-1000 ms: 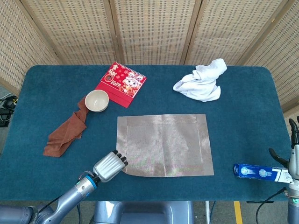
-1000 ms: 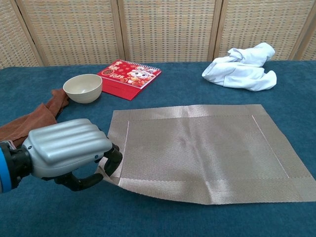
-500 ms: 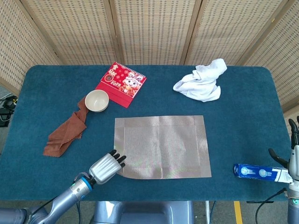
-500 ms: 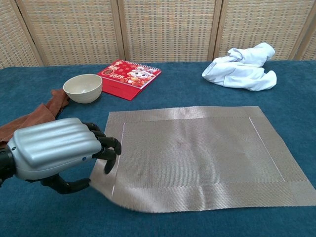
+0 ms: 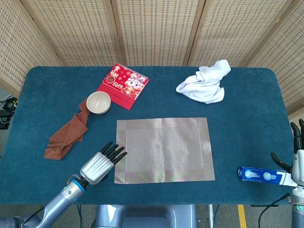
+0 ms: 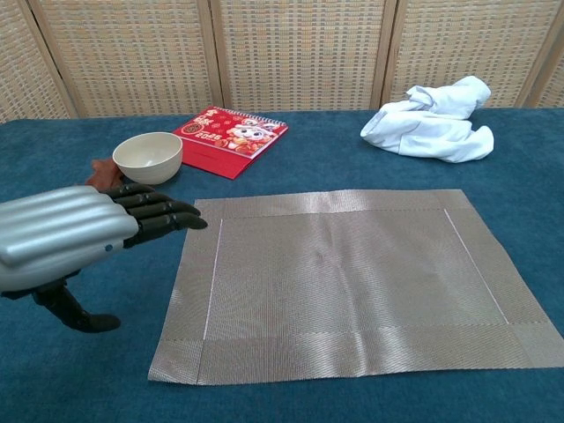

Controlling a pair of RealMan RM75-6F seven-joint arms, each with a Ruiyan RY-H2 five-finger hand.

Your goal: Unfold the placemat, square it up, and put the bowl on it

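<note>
Left hand point(image 5: 100, 163), fingers spread and holding nothing, is hovering beside the flat grey woven placemat point(image 5: 164, 149); small cream bowl point(image 5: 99, 102) is sitting beyond it, nearer this hand.

The head view looks steeply down from above the near edge, taking in the whole table point(image 5: 247, 142) up to the wicker screen point(image 5: 156, 28). The chest view sits low and close, facing down across it at a slant. Both share the placemat point(image 5: 164, 149), bowl point(image 6: 147, 157) and left hand point(image 6: 62, 238).
</note>
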